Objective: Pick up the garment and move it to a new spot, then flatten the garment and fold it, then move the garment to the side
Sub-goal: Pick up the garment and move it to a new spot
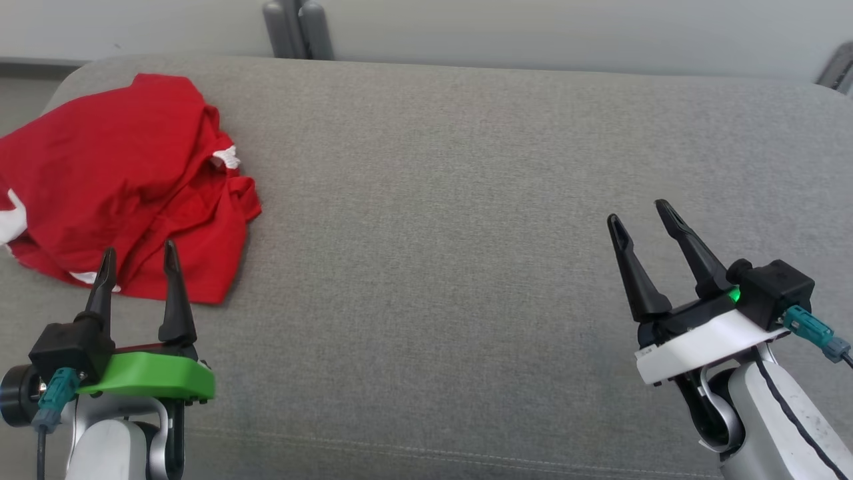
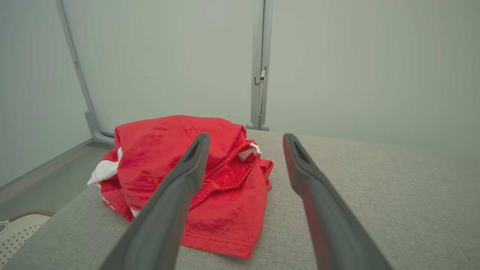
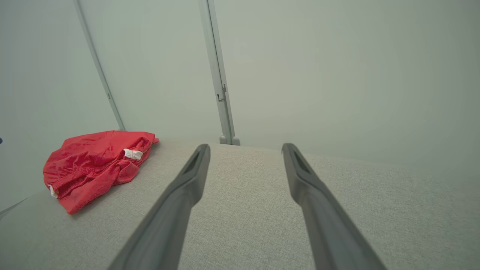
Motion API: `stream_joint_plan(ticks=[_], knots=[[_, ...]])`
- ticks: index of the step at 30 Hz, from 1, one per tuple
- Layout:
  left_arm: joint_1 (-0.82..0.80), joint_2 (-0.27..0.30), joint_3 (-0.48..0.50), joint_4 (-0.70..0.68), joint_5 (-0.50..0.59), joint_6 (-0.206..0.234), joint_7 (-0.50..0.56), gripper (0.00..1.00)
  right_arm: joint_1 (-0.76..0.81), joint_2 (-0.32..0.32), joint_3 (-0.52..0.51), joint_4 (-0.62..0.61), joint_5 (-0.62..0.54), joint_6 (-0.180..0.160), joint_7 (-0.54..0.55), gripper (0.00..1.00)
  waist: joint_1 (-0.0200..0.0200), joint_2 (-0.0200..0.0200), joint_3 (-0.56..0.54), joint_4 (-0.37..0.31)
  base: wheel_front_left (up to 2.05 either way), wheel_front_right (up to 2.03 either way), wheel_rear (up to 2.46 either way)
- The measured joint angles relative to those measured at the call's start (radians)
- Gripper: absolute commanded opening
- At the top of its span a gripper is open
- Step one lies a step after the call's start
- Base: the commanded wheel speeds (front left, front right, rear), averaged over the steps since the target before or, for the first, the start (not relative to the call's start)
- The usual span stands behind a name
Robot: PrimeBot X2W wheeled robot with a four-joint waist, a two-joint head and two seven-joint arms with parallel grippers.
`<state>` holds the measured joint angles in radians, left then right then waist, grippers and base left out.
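Red garment [image 1: 126, 180] lies crumpled at far left of the grey cushion [image 1: 466, 200], not yet picked up. Left gripper [image 1: 138, 257] spread wide and empty just near of it; right gripper [image 1: 643, 215] likewise, well apart. Next: left reaches forward, pinches a thick fold.

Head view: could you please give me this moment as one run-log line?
garment: crumpled, cushion left end | left pincer: open, near garment | right pincer: open, empty | stage: pick-up not begun
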<state>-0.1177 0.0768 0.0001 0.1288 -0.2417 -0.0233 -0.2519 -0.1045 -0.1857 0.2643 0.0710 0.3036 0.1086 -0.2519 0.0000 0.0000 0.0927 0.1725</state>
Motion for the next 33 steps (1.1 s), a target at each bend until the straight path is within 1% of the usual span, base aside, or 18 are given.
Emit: stream_joint_plan(ticks=[2,4,5,11,13,20,24,27,33], knots=[[-0.010,-0.004,0.000,0.005,-0.002,0.000,0.000,1.00,-0.003,-0.003,-0.002,0.001,-0.002,0.005,0.000,1.00,0.0000,0.0000,0.006,0.022,0.00,0.00,0.00],[-0.016,-0.007,0.000,0.019,-0.002,-0.004,0.000,1.00,-0.007,-0.003,-0.004,0.001,-0.002,0.005,0.000,1.00,0.0000,0.0000,0.010,0.046,0.00,0.00,0.00],[-0.016,-0.007,0.000,0.019,-0.002,-0.004,0.000,1.00,-0.007,-0.003,-0.004,0.001,-0.002,0.005,0.000,1.00,0.0000,0.0000,0.010,0.046,0.00,0.00,0.00],[-0.017,-0.017,-0.001,0.038,-0.002,-0.005,0.000,1.00,-0.009,-0.003,-0.005,0.007,-0.001,0.005,0.000,1.00,0.0000,0.0000,0.012,0.117,0.00,0.00,0.00],[-0.017,-0.019,-0.001,0.047,-0.002,-0.012,0.000,1.00,-0.009,-0.003,-0.005,0.010,-0.001,0.005,0.000,1.00,0.0000,0.0000,0.010,0.140,0.00,0.00,0.00],[-0.017,-0.020,0.018,0.063,-0.002,-0.012,0.000,1.00,-0.009,0.012,0.001,0.025,-0.001,0.006,0.000,1.00,0.0000,0.0000,-0.007,0.205,0.00,0.00,0.00],[-0.015,-0.020,0.035,0.069,-0.002,-0.012,0.000,1.00,-0.009,0.028,0.018,0.033,-0.001,0.006,0.000,1.00,0.0000,0.0000,-0.030,0.218,0.00,0.00,0.00],[-0.015,-0.020,0.038,0.068,-0.002,-0.012,0.000,1.00,-0.009,0.030,0.023,0.033,-0.001,0.014,0.000,1.00,0.0000,0.0000,-0.040,0.221,0.00,0.00,0.00],[-0.014,-0.018,0.064,0.060,-0.002,-0.017,0.000,1.00,-0.009,0.031,0.032,0.034,-0.001,0.014,0.000,1.00,0.0000,0.0000,-0.043,0.202,0.00,0.00,0.00]])
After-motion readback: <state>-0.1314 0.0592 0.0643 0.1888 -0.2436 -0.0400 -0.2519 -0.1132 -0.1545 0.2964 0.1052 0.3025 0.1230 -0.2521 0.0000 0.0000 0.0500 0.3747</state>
